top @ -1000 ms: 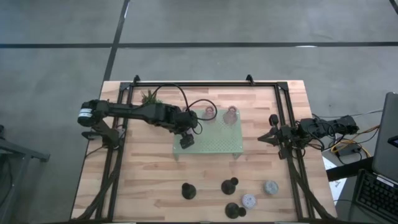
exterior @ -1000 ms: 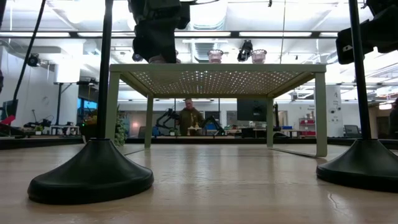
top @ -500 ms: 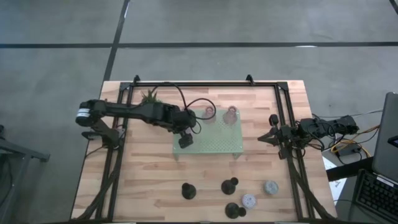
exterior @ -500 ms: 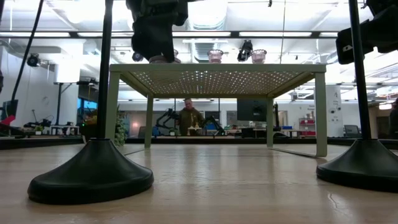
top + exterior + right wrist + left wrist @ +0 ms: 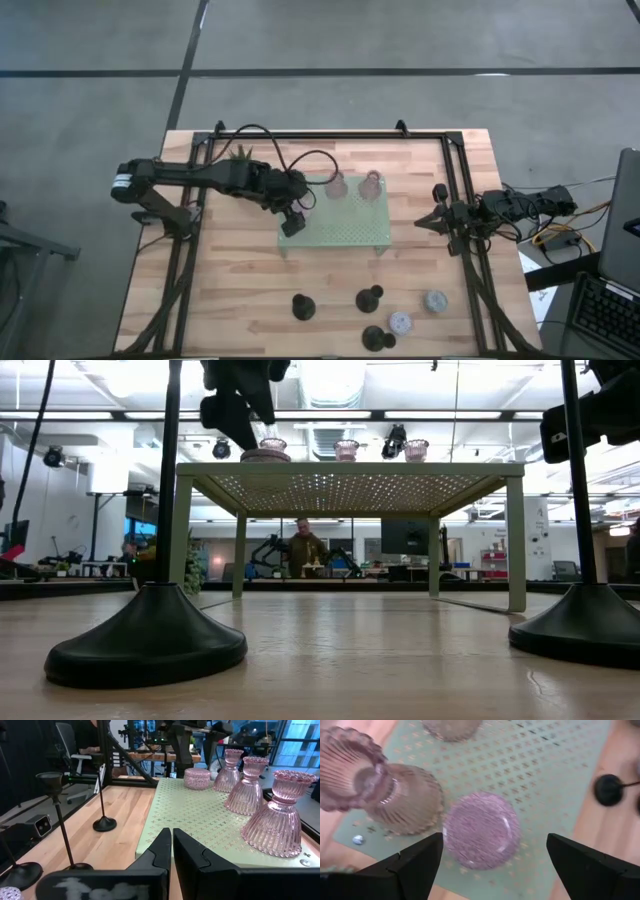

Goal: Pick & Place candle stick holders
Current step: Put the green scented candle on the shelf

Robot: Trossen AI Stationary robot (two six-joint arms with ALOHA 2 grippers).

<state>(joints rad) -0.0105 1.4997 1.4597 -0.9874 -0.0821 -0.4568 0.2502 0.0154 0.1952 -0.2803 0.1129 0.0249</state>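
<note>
A pale green perforated tray [image 5: 345,228] stands on legs at the table's middle. On it stand three pinkish clear glass candle stick holders [image 5: 281,817] and a low lilac holder [image 5: 481,830], which rests on its round base at the tray's left part [image 5: 265,452]. My left gripper [image 5: 495,840] is open above the lilac holder, its fingers on either side without touching; it also shows in the high view [image 5: 292,220] and the low view [image 5: 235,410]. My right gripper [image 5: 171,840] is shut and empty at the tray's right [image 5: 425,222].
Three black knobbed holders [image 5: 302,307] [image 5: 370,297] [image 5: 378,338] and two pale ones [image 5: 434,300] [image 5: 400,322] stand near the table's front edge. A small green plant [image 5: 240,155] stands at the far left. A black frame [image 5: 330,135] borders the table.
My left gripper has risen off the tray and drawn a little toward the table's left edge. The lilac holder, earlier hidden under the gripper, is still under it but now shows more clearly in the low view.
</note>
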